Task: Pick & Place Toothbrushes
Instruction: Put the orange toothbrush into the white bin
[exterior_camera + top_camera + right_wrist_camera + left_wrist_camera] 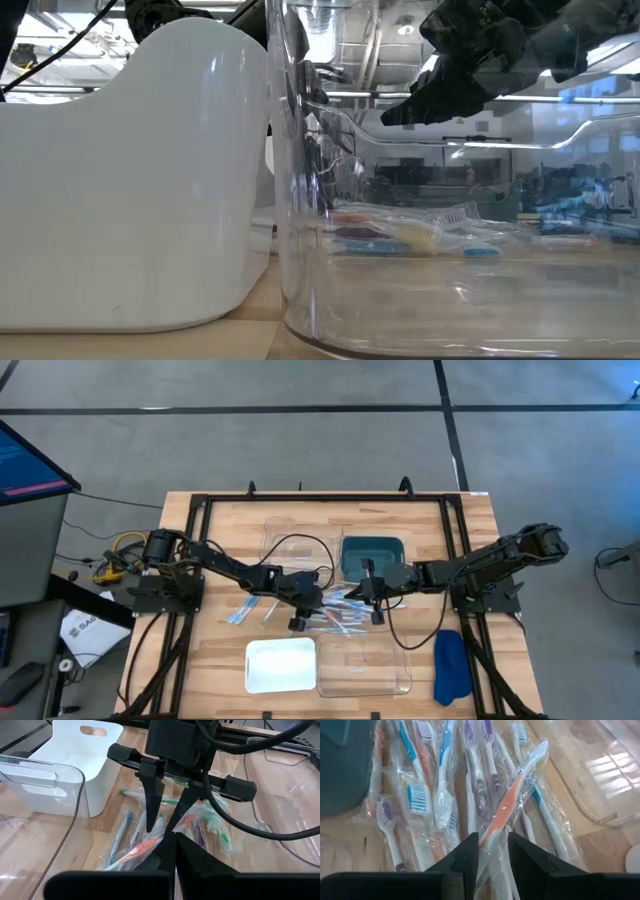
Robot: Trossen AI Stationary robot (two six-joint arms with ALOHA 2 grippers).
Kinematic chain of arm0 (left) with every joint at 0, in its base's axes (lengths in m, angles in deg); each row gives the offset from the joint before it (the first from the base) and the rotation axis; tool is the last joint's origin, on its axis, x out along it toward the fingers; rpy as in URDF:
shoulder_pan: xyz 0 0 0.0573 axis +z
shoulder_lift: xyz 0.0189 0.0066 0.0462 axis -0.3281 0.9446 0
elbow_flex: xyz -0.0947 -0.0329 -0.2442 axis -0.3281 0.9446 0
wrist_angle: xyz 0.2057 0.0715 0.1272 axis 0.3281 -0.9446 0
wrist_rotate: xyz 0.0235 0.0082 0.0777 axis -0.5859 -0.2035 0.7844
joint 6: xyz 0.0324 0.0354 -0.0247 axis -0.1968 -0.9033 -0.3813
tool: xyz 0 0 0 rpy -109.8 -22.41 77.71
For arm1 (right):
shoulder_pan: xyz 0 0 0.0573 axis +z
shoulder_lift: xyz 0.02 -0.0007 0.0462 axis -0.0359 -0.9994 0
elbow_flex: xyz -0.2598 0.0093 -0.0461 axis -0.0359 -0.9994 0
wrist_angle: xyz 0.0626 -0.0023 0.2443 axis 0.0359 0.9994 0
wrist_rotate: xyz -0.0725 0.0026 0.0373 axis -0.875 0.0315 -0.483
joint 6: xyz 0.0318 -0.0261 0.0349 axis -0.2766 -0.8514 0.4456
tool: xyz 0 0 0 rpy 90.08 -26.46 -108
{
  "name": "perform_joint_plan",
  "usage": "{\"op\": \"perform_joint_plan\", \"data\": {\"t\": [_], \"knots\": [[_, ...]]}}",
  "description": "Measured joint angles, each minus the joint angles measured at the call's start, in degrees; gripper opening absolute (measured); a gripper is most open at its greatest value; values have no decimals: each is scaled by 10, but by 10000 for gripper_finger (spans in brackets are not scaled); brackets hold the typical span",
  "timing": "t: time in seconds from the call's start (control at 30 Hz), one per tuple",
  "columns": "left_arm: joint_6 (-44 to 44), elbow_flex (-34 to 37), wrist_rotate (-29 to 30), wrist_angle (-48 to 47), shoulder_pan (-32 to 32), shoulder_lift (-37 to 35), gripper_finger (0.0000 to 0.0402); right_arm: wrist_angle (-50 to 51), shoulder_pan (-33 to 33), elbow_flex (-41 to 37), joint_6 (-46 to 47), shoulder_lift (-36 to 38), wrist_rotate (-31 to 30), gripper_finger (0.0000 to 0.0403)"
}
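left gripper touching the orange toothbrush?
Not touching. The left wrist view shows the orange toothbrush beneath the part-open left gripper fingers, its wrapped handle running up from them.

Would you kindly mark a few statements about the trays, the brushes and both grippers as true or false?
1. The left gripper grips an orange toothbrush. False: its fingers are part open above it.
2. The right gripper has its fingers wide open. False: they are shut.
3. The white tray holds toothbrushes. False: none show in it.
4. A blue cloth lies beside the clear tray. True.
5. The toothbrushes are unwrapped. False: they lie in clear wrappers.
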Motion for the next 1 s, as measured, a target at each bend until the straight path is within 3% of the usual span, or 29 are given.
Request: {"op": "perform_joint_plan", "data": {"t": [0.37, 1.0], "knots": [[-33, 0, 34, -2, -5, 0, 100, 0, 0, 0, 0, 0, 0, 0], [-61, 0, 42, -1, -4, 0, 101, -1, 0, 0, 0, 0, 0, 0]]}}
